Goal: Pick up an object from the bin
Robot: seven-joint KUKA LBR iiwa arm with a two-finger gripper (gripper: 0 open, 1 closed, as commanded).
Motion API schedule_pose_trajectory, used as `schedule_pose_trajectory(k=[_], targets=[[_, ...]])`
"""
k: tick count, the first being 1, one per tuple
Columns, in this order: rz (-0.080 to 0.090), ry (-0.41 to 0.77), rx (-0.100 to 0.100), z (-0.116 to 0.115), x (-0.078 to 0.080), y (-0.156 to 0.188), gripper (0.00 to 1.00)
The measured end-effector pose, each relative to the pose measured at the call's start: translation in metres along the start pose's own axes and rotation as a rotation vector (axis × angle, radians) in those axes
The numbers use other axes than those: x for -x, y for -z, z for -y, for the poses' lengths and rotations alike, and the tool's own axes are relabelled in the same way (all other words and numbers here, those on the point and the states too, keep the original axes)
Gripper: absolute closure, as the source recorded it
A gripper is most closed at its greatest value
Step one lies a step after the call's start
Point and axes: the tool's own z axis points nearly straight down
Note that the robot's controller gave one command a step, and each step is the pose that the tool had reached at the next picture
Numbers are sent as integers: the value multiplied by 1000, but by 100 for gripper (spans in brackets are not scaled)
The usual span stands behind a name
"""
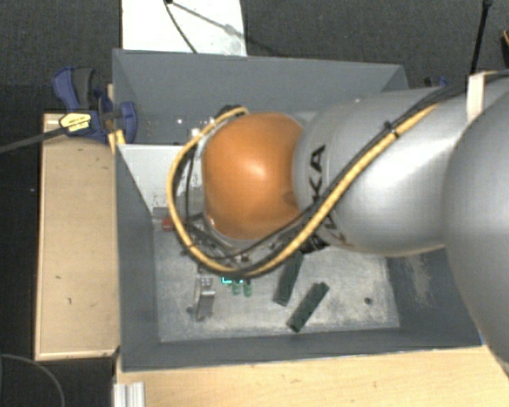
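My gripper hangs below the orange wrist cover, low over the bin floor at the front left. Nothing shows in it. To its right lie two dark, flat oblong blocks. One block pokes out from under the arm, and the other block lies slanted nearer the front wall. A small red thing peeks out at the left wall, behind the gripper and partly hidden by the cables.
The arm and its orange cover hide the bin's middle and back. Cables loop round the cover, close to the left wall. Bare grey floor shows along the front and at the front right corner.
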Motion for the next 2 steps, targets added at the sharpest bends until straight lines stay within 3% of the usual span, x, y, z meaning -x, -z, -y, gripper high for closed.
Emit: schedule_pose_trajectory(k=[1,2], targets=[[1,30,-4,65,-6,-42,0],[11,54,-2,186,26,-21,0]])
